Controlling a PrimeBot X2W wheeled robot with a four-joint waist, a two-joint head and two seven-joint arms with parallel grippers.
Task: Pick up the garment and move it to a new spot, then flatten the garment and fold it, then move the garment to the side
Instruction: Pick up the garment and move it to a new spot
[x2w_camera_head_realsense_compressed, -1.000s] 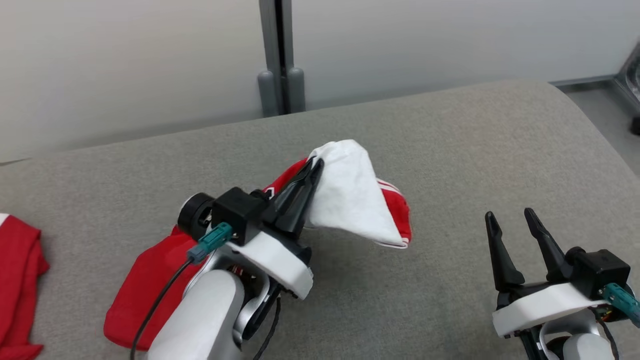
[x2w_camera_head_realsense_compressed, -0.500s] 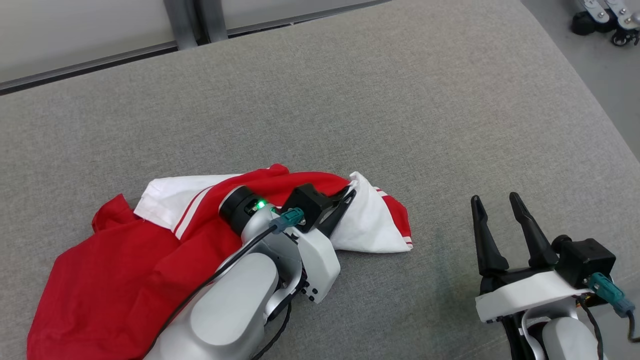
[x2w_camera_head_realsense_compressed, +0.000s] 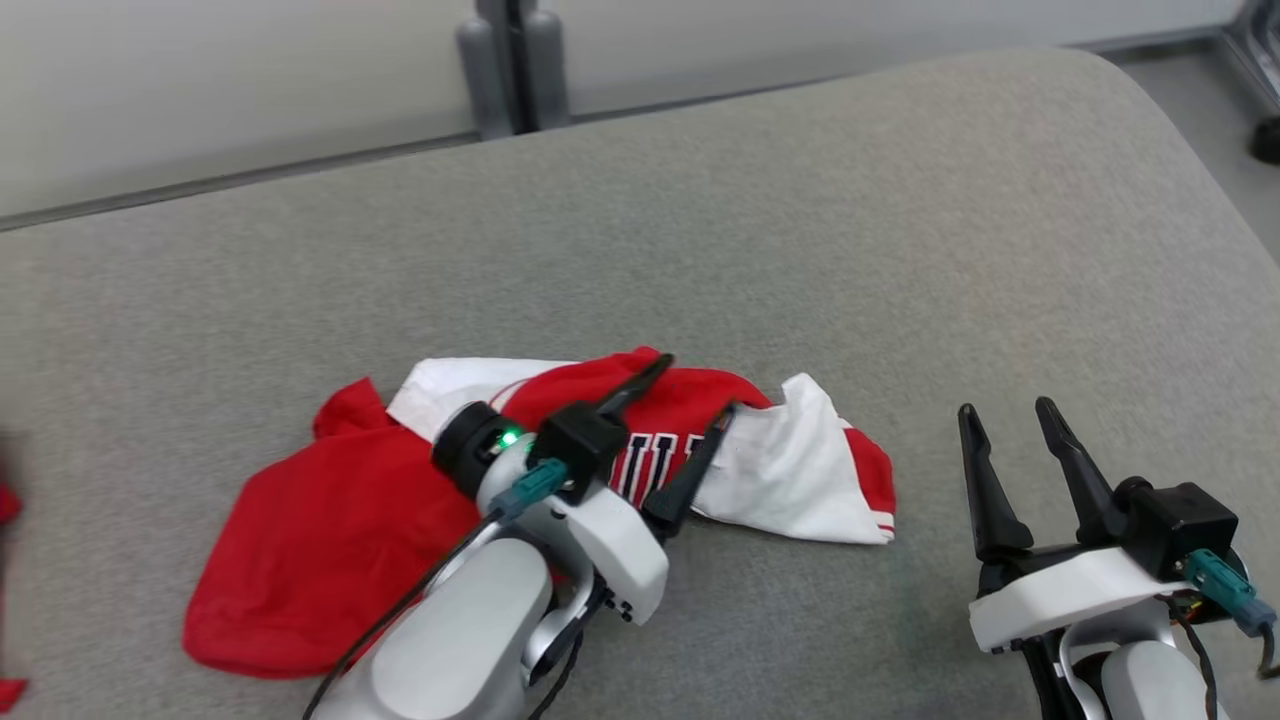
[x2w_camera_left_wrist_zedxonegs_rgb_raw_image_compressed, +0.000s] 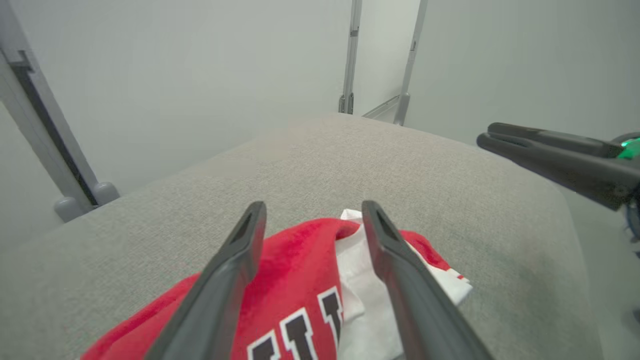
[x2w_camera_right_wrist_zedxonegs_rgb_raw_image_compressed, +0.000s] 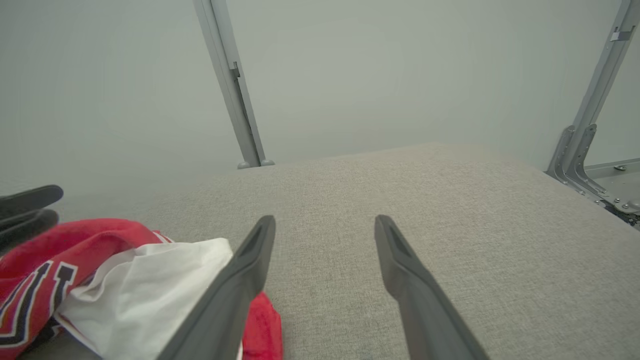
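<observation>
**A:** What was the left gripper (x2w_camera_head_realsense_compressed: 698, 385) doing with the garment (x2w_camera_head_realsense_compressed: 330, 540)?

**B:** It had no hold on it. Its two fingers stood wide apart with no cloth pinched between them. The red-and-white heap lay directly under and between them on the grey padded surface (x2w_camera_head_realsense_compressed: 900, 250), with the dark lettering (x2w_camera_head_realsense_compressed: 640, 465) just below the finger roots.

**A:** Why there?

**B:** My judgement is that this was the new spot. The heap sat near the middle of the surface, with bare fabric beyond the fingertips and to either side, which left room to spread it flat.

**A:** So it wasn't flat?

**B:** No, it was crumpled. The white inside (x2w_camera_head_realsense_compressed: 790, 470) was turned out on the side toward the other arm, and the red bulk trailed back beside the left forearm (x2w_camera_head_realsense_compressed: 450, 640).

**A:** And the right gripper (x2w_camera_head_realsense_compressed: 1005, 407)?

**B:** It was equally wide open and empty, hovering well apart from the cloth, off to the left gripper's right. I read it as placed to take that white edge, so that both could pull the garment out.
</observation>
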